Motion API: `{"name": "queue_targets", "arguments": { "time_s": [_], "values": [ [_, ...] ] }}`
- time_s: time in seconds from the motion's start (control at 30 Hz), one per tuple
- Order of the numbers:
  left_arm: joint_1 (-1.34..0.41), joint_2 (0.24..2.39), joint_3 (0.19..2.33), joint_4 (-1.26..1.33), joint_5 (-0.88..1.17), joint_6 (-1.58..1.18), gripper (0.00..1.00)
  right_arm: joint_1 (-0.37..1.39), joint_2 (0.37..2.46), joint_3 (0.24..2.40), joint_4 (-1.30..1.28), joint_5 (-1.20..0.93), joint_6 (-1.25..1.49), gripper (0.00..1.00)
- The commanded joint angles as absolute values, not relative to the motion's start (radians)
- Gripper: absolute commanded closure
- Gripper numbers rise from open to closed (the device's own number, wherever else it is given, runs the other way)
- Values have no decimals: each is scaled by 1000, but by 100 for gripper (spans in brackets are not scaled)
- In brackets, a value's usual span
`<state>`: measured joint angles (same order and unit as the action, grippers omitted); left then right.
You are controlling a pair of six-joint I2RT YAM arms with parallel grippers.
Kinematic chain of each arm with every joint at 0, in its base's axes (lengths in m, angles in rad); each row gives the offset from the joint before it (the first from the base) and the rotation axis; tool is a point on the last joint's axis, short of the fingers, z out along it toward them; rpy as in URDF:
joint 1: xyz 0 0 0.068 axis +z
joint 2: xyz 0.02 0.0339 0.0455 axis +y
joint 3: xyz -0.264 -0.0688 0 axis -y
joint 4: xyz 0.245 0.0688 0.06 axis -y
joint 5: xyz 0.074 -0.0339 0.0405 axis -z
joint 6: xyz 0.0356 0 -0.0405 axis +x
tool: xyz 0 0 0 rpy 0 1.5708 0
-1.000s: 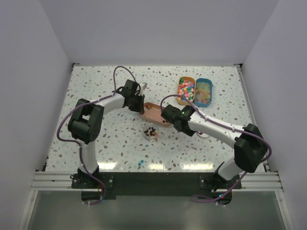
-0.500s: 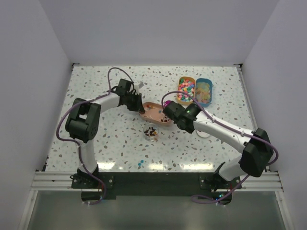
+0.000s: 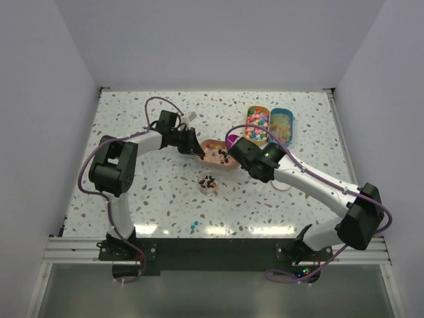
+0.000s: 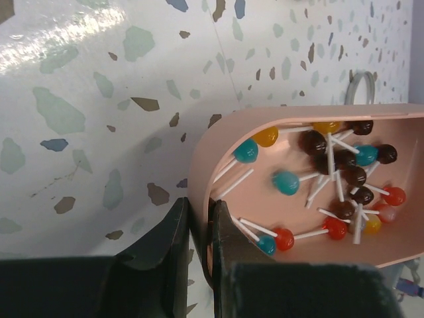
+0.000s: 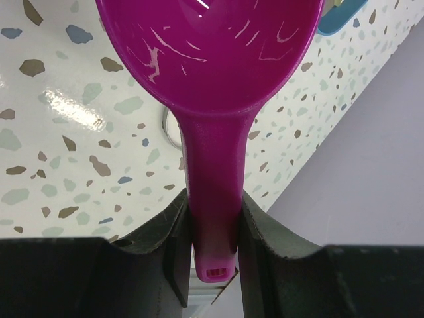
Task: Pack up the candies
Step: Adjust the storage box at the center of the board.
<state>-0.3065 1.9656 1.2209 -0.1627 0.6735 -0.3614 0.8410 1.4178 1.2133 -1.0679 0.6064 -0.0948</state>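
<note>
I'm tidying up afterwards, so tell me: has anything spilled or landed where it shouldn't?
Yes: a small blue bit, maybe a stray candy, lies loose near the front edge of the table, apart from the small cup.

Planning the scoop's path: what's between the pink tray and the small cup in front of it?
Nothing. The top view shows only a narrow strip of bare speckled table between the pink tray and the small cup. Neither wrist view shows that gap.
</note>
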Motion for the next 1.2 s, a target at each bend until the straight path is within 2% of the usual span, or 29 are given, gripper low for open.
{"name": "queue_targets", "arguments": {
  "time_s": [0.0,0.1,0.27,0.53,0.8,1.03,1.07,1.17],
  "values": [
    [-282,1963,1194,-32,831,-449,100,838,1404,1244,-1046,603,-103,100],
    [-281,1965,1193,-46,810,-439,100,838,1385,1241,-1036,598,-107,100],
    [-281,1956,1253,-205,623,-339,100,838,1377,1223,-1026,566,-126,100],
    [-317,1937,1288,-307,335,-239,100,838,1457,1242,-1089,500,-144,100],
    [-393,1944,1318,-334,209,-186,90,836,1577,1298,-1172,440,-149,100],
    [-419,1915,1309,-322,175,-163,74,838,1681,1380,-1249,439,-147,100],
    [-419,1908,1307,-316,172,-164,69,836,1692,1388,-1256,446,-147,100],
    [-417,1884,1305,-322,155,-179,64,838,1741,1422,-1281,453,-152,100]
  ]
}}
